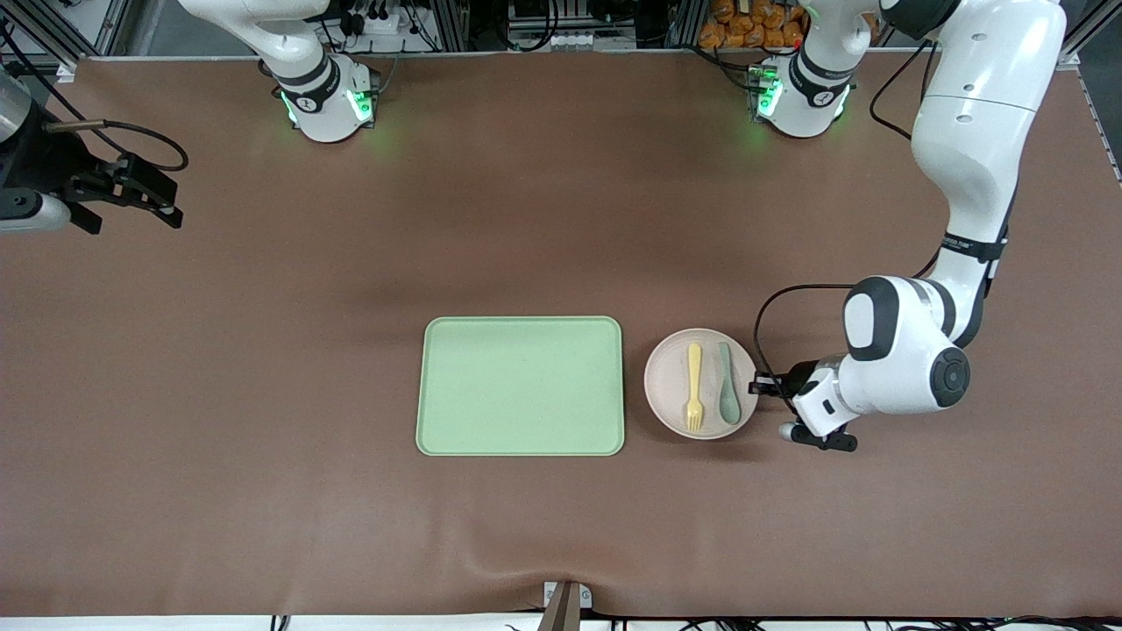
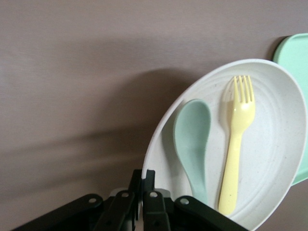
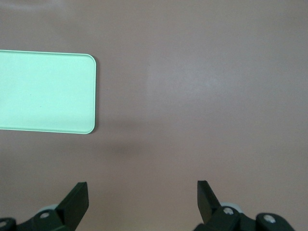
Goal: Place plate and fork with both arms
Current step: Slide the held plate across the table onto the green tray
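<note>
Left pincer [image 2: 142,192] clamped tight on the plate [image 1: 701,384] rim, at the edge toward the left arm's end of the bench [image 1: 263,394]. Plate sits just beside the tray [image 1: 521,386], fork [image 1: 694,386] & spoon [image 1: 728,394] lying in it side by side. So tray's straight across the plate from the pincer: prob a short carry. Right pincer [image 3: 143,199] wide open, empty, waiting up over the bench's right-arm end. Brown mat, plenty of room.

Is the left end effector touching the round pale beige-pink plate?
Touching. The left wrist view shows the left end effector shut on the rim of the round pale beige-pink plate.
</note>
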Motion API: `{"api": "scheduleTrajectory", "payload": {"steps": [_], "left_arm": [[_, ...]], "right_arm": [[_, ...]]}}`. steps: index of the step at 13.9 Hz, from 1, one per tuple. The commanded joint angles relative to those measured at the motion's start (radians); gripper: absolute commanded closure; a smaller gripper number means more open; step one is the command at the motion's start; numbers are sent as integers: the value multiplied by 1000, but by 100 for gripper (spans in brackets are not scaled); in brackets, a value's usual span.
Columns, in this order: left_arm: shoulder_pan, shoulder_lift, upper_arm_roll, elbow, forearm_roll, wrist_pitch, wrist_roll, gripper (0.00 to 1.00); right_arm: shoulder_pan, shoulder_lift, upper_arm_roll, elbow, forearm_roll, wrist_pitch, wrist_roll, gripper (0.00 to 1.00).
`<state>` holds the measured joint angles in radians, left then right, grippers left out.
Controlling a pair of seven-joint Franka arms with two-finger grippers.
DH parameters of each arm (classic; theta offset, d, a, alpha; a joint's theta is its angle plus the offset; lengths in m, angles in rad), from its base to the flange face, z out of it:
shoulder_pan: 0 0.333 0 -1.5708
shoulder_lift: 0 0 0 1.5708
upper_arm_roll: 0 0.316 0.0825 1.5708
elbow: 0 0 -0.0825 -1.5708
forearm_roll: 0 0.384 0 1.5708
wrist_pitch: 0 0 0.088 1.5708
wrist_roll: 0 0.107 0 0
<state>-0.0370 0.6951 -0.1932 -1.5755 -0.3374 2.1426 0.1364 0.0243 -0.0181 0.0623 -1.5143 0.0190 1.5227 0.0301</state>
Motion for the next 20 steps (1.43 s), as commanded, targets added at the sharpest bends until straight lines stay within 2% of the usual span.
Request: {"api": "scheduleTrajectory", "payload": {"steps": [1,10,14,20], "left_arm": [[-43,-14,5,9,-23,7,-69,100],[-171,14,6,43,-25,101,-280,100],[-244,86,8,126,-19,128,-363,100],[-314,124,15,152,-15,187,-368,100]], "right_arm": [[3,-19,-2,-17,-2,4,7,0],[2,-17,-2,-17,-2,7,7,0],[3,-16,-2,-15,-2,7,7,0],[2,-14,-2,-14,-2,7,7,0]]}}
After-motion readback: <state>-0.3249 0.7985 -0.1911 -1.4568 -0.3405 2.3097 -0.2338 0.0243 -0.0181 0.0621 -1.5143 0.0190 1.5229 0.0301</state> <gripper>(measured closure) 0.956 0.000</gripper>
